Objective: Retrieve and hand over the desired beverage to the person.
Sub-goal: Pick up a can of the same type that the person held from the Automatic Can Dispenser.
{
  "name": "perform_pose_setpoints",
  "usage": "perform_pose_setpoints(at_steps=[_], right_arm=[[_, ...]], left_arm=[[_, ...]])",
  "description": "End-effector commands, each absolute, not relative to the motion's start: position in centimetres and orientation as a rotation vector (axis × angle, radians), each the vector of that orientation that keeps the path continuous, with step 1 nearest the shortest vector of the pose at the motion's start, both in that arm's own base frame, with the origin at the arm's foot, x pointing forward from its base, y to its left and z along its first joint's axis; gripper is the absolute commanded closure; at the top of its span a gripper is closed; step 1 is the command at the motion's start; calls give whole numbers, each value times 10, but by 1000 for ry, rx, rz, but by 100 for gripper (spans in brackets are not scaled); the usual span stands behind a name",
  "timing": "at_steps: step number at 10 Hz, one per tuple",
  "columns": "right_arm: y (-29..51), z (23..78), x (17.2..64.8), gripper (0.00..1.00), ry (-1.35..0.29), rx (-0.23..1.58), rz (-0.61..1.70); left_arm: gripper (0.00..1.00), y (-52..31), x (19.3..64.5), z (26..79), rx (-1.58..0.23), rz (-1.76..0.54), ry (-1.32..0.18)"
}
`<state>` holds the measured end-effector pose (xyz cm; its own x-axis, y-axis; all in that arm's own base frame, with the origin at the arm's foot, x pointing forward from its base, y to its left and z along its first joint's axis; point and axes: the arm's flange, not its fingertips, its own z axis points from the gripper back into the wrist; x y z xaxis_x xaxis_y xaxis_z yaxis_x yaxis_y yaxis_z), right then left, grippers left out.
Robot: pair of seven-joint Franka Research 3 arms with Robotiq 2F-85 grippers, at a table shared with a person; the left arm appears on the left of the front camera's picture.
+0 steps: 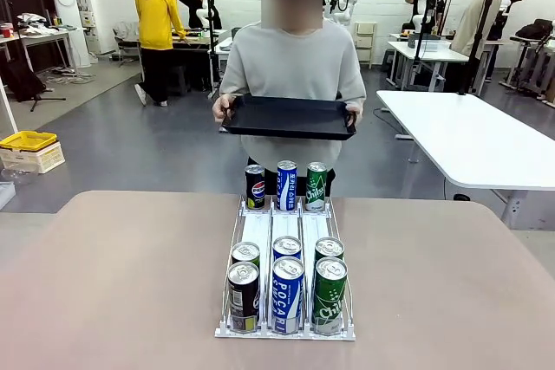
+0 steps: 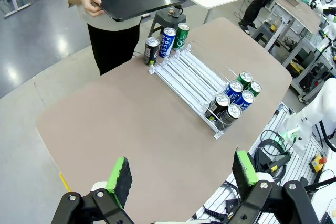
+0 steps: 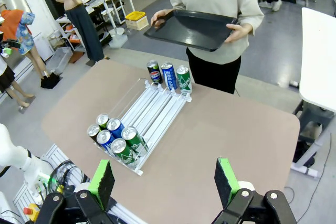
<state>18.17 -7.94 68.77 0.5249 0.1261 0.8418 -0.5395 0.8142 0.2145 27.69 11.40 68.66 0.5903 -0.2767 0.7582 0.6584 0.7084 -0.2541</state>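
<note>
Cans (image 1: 287,292) sat in the rack (image 1: 258,236) on the table (image 1: 130,283): six at its 6 o'clock end, three at 12 o'clock, nearest the person (image 1: 295,58), who held a tray (image 1: 288,117). My left gripper (image 2: 182,170) and right gripper (image 3: 164,176) both hung high, jaws apart, holding nothing. Which drink was wanted I couldn't tell. I judged it best to drop straight onto one can, clear of its neighbours.
</note>
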Motion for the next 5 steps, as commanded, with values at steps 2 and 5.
perform_pose_setpoints(at_steps=[2,5], right_arm=[[-77,687,182,0,-940,498,427],[-77,687,182,0,-940,498,427]], left_arm=[[0,115,277,689,-562,-593,-764],[0,115,277,689,-562,-593,-764]])
